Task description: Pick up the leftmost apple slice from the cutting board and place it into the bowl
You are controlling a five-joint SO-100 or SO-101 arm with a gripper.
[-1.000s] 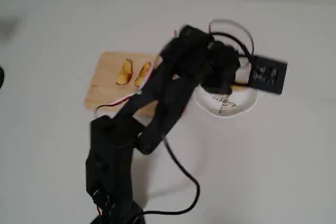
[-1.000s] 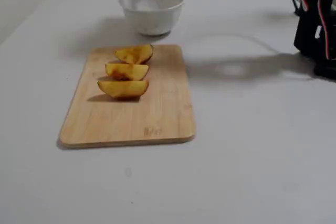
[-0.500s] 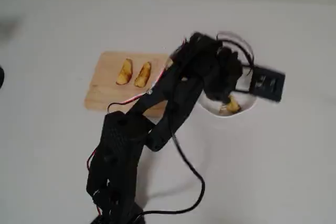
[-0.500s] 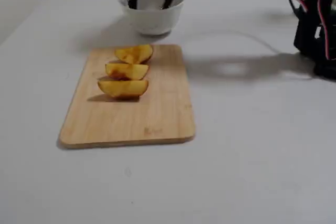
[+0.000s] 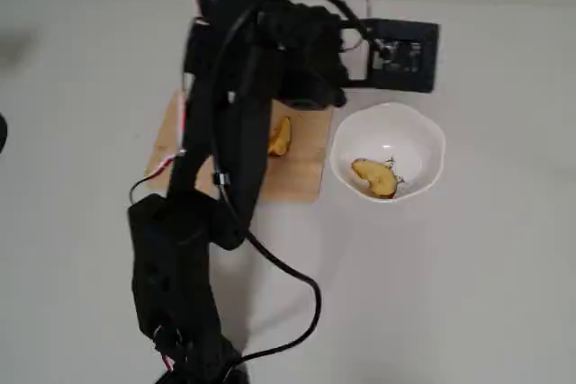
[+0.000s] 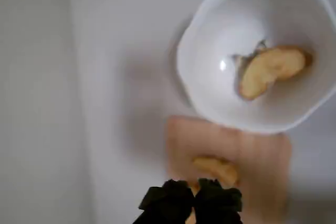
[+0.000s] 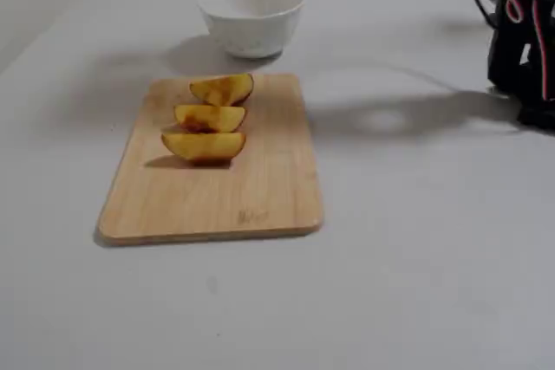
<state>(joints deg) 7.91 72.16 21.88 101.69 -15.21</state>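
Observation:
The wooden cutting board (image 7: pixel 217 205) holds three apple slices in a row. In the fixed view the nearest slice (image 7: pixel 204 146) lies farthest from the bowl, then a middle slice (image 7: pixel 210 117) and a far slice (image 7: pixel 223 88). The white bowl (image 5: pixel 432 137) holds one slice (image 5: pixel 373 177), also seen in the wrist view (image 6: pixel 270 69). My gripper (image 6: pixel 191 200) hangs above the board end (image 6: pixel 262 161) near the bowl (image 6: pixel 210 93), fingertips together, holding nothing. One slice (image 6: pixel 215 169) lies just ahead of it. In the overhead view my arm hides most of the board (image 5: pixel 301 177); only one slice (image 5: pixel 280 137) shows.
The arm's base (image 7: pixel 520 49) stands at the right edge of the fixed view, with red and black cables. A black box (image 5: pixel 402 54) rides on the arm just behind the bowl in the overhead view. The table is plain white.

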